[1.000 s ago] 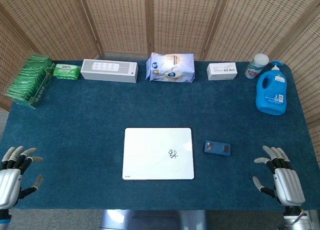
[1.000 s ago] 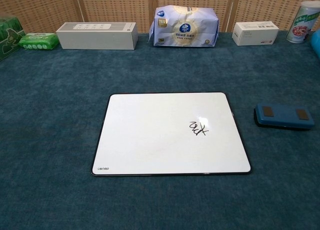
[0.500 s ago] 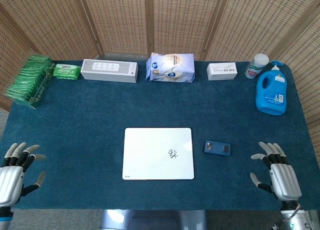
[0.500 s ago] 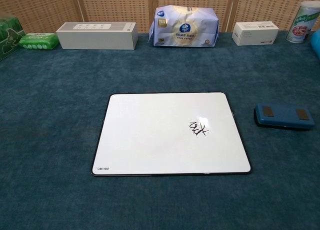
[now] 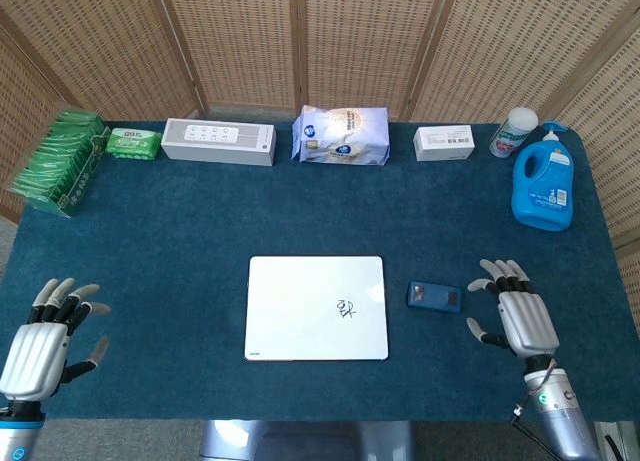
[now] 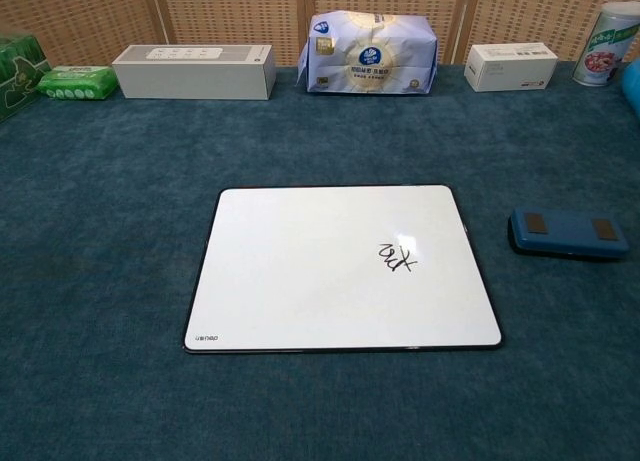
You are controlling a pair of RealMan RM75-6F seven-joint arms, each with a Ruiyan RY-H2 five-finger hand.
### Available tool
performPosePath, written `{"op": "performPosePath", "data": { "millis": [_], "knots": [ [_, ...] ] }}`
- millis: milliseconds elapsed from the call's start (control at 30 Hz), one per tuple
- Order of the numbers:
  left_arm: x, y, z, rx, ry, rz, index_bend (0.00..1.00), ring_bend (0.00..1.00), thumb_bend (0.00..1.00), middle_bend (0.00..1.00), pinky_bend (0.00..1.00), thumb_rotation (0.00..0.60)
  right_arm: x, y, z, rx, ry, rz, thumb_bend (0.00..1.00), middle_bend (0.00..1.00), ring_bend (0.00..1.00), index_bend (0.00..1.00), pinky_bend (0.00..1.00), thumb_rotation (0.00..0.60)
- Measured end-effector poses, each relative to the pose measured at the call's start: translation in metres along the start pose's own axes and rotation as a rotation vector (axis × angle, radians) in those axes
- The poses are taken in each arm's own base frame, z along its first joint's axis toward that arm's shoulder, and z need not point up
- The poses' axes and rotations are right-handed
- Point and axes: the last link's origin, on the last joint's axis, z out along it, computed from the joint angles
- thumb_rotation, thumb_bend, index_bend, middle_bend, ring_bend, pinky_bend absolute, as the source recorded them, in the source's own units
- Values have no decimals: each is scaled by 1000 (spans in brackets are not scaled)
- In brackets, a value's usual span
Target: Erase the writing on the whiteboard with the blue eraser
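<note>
A napped, dark teal felt cloth [image 5: 180,231] is covering the table. One flat, glossy whiteboard [image 5: 317,307] with rounded corners is lying at its centre, its longer sides running left to right, and a small black scribble [image 5: 347,307] is sitting right of the board's middle. One blue eraser [image 5: 434,297], a low rounded-corner block carrying two dark patches on top, is lying on the cloth just beside the board's right edge, apart from it, its long axis also running left to right.

The right hand [image 5: 518,317] is hovering just right of the eraser, palm down, fingers spread, grasping nothing. The left hand [image 5: 48,336] is hanging near the front left corner, well apart from the board, likewise splayed and holding nothing. Only the head view is showing either hand.

Along the far edge are standing one green packet rack [image 5: 58,161], one green wipes pack [image 5: 132,142], one long white box [image 5: 218,140], one soft plastic tissue pack [image 5: 340,135], one small white carton [image 5: 444,142], one canister [image 5: 513,132] and one blue detergent jug [image 5: 542,186].
</note>
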Motion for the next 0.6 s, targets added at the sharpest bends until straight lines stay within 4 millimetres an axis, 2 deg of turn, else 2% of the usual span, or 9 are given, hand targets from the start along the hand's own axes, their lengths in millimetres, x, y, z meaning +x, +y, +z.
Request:
{"op": "performPosePath", "data": {
  "millis": [233, 333, 600],
  "knots": [
    [0, 5, 6, -28, 9, 0, 384, 113, 417, 237, 0, 600, -17, -13, 31, -9, -40, -19, 305, 124, 2, 293, 1, 559],
    [0, 6, 8, -30, 4, 5, 384, 113, 417, 237, 0, 600, -23, -14, 38, -30, -54, -38, 305, 118, 0, 249, 0, 599],
    [-4, 5, 12, -26, -9, -7, 384, 113, 416, 237, 0, 600, -37, -20, 49, -83, -79, -60, 300, 100, 0, 218, 0, 600]
  ]
}}
